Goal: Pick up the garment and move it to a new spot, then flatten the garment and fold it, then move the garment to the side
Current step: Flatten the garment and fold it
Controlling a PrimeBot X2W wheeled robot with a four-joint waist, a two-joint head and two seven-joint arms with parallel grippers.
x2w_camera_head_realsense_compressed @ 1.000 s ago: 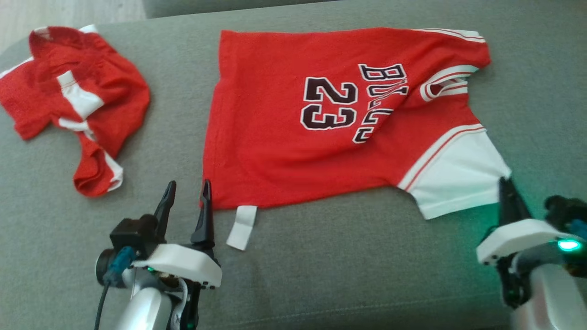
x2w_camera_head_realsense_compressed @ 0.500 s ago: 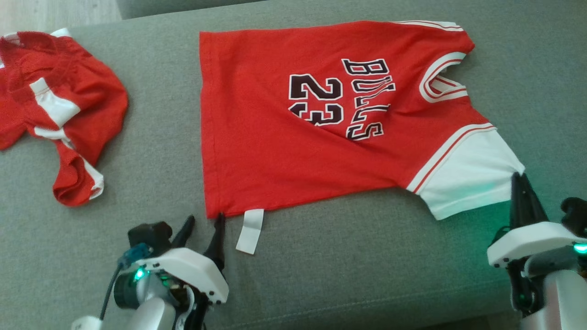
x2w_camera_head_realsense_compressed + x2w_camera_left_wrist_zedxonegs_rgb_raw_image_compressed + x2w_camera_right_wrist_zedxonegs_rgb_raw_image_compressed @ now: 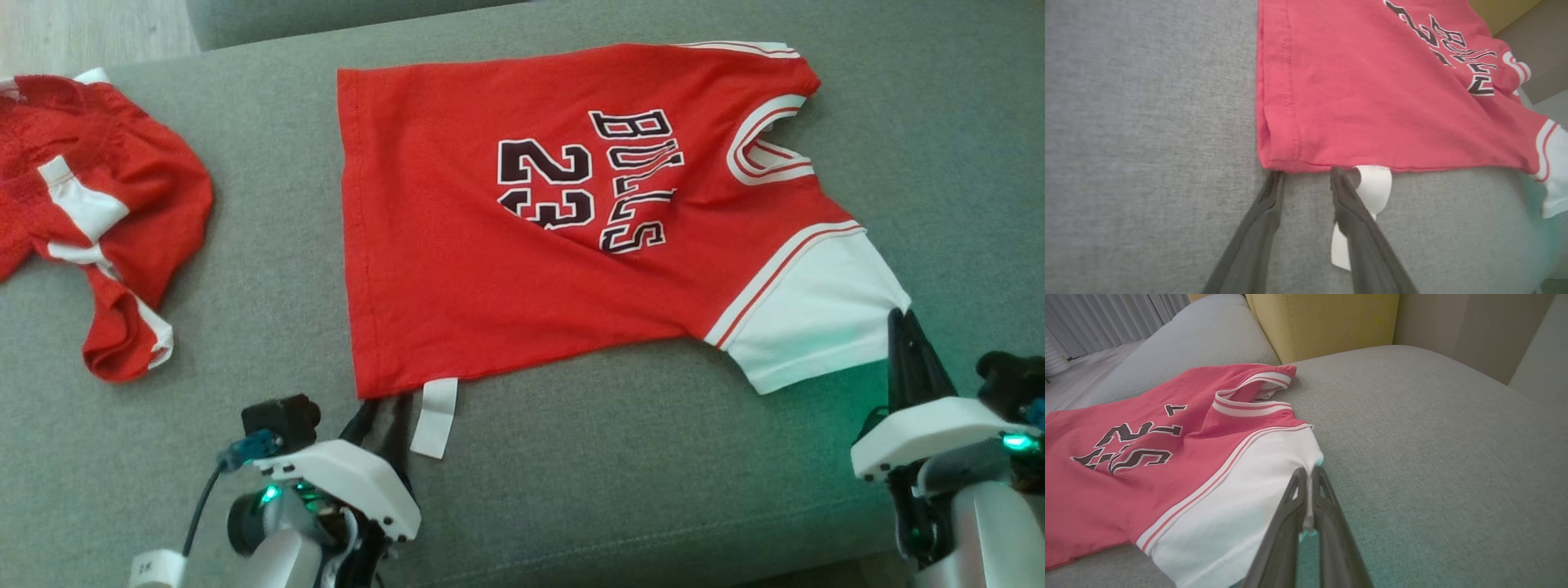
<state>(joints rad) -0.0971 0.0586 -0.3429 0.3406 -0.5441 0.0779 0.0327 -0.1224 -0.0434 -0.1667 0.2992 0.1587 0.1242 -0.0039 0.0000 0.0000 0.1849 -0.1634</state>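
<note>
Jersey (image 3: 531, 245), red, number 23, lies face up and mostly flat on the grey sofa cushion (image 3: 571, 490), hem to my left. My right gripper (image 3: 1308, 477) is clenched on the white sleeve (image 3: 1257, 490). My left gripper (image 3: 1304, 173) stands unclenched, tips at the hem corner beside the care label (image 3: 1372, 183). Judgement: only the right gripper holds the jersey, the left has yet to grip.

One jersey (image 3: 490, 269), one pair of shorts (image 3: 122, 204), one left claw (image 3: 384, 404), one right claw (image 3: 898, 317), one sofa (image 3: 612, 474).
</note>
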